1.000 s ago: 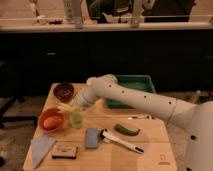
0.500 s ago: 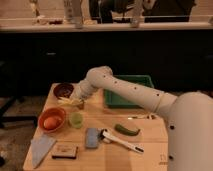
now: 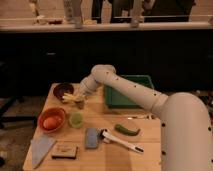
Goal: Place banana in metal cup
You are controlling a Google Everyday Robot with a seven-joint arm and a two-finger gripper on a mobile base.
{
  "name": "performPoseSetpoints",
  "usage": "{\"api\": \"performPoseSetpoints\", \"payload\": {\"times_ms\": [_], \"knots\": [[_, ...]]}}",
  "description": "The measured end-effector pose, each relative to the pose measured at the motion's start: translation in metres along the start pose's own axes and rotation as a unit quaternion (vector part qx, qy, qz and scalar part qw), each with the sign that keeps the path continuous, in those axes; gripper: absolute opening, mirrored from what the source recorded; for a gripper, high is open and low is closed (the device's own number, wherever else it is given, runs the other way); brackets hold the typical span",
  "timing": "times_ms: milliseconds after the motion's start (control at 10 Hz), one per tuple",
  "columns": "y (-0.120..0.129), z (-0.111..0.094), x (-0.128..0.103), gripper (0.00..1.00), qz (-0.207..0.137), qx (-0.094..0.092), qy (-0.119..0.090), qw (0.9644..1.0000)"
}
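The banana (image 3: 70, 98) is small, pale yellow and slightly curved. It lies roughly level in the air at the far left of the table (image 3: 116, 161), just in front of a dark bowl (image 3: 63, 90). Its right end is at the tip of the gripper (image 3: 78, 97), whose jaws are clamped together on the fruit.

The metal cup (image 3: 80, 105) is a small dull grey thing standing directly below the gripper, just right of the banana. Its mouth is mostly hidden by the gripper, so I cannot tell what it holds. The dark bowl's inside is too shadowed to read.

Nearer on the left, an orange bowl (image 3: 42, 121) holds one round orange thing (image 3: 49, 122). Just to its right stands a translucent light-green cup (image 3: 76, 119). A green bin (image 3: 131, 79) sits at the far right of the table, partly behind the arm.

On the near part of the table lie:
- a green curved vegetable (image 3: 127, 130)
- a white-handled brush (image 3: 121, 143)
- a grey pad (image 3: 92, 138)
- a grey cloth (image 3: 41, 147)
- a small wooden block (image 3: 65, 150)

The white arm (image 3: 135, 92) comes in from the near right and rises leftward over the bin to a bent joint. From there it slopes down and left, so the gripper hangs over the metal cup.
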Motion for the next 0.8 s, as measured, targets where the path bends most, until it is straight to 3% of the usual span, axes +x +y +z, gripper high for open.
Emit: {"api": "performPoseSetpoints", "payload": {"times_ms": [400,800], "knots": [[-0.022,-0.004,0.018,0.0,0.019,0.007,-0.019,0.9996],[-0.023,0.002,0.021,0.07,0.022,0.001,-0.02,0.9996]]}}
